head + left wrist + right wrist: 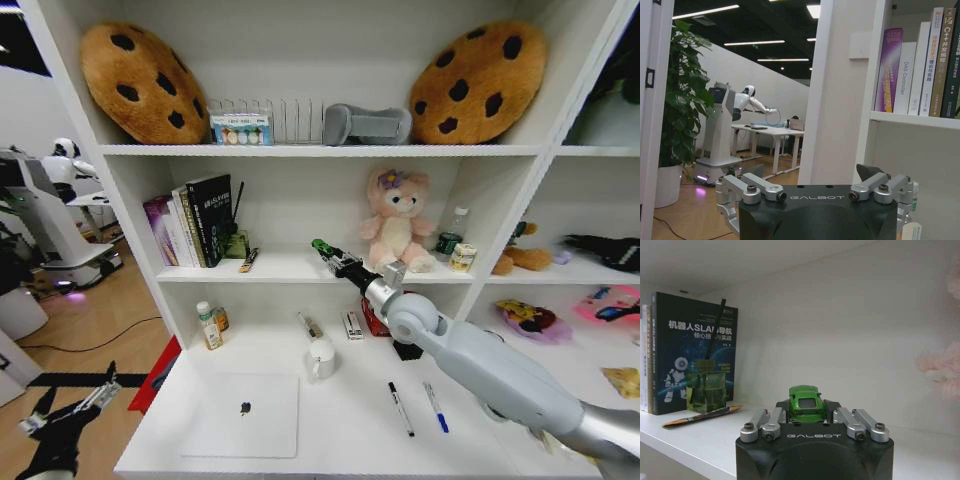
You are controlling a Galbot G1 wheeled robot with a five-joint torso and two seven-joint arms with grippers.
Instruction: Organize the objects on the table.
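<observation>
Two arms: right working, left parked low off the tabletop's left front corner.
Right hand [322,246]: up at the middle shelf [290,268], clenched on the green toy car [805,403]; fingers [767,421] closed in against the car's flanks.
Car vs hand: seated between the fingers, nose pointing away from the wrist toward the shelf's back wall; long axis in line w/ the hand's reach. Held just above the shelf board, not touching it as far as can be told.
Drop spot: bare shelf between the dark book [210,218] w/ the green diffuser bottle [706,391] on the left and the pink plush [397,218] on the right.
Car look: tiny, glossy bright green, dark windows, coupe shape; rigid, light, prob. rolls if set on a slope.
Left hand [65,410]: beside the tabletop, well apart from the task things; fully open.
Tabletop [340,440]: silver laptop [243,414] closed, front left, dark logo up; two pens, black-capped [400,408] and blue-capped [435,407], side by side front right; white mug [321,359] behind the laptop.
Nearer arm: right, by far.
</observation>
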